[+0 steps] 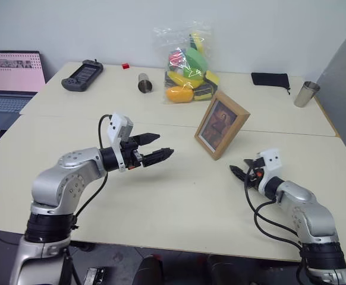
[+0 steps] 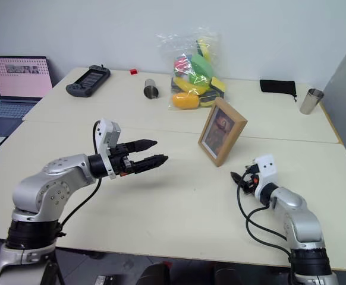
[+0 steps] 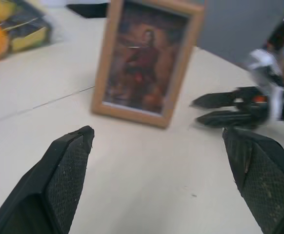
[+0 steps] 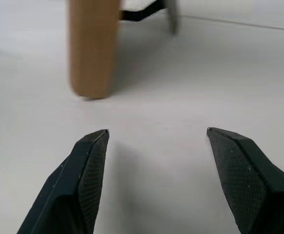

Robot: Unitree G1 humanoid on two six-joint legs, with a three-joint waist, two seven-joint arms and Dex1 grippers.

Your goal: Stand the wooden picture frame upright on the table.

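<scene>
The wooden picture frame (image 1: 222,124) stands upright on the table (image 1: 179,196), leaning back on its stand, with its brownish portrait facing me. My left gripper (image 1: 164,144) hovers open to the frame's left, pointing level towards it, a clear gap away. My right gripper (image 1: 238,169) is open and low over the table, just in front of the frame's right corner and apart from it. In the left wrist view the frame (image 3: 144,61) stands beyond the open fingers (image 3: 69,165). The frame's wooden edge (image 4: 93,48) and stand appear in the right wrist view.
Behind the frame lies a clear bag of coloured toys (image 1: 188,71). A metal cup (image 1: 144,82) lies on its side; another (image 1: 306,94) stands far right beside a black pouch (image 1: 270,79). A game controller (image 1: 82,75) and a laptop (image 1: 12,80) sit far left.
</scene>
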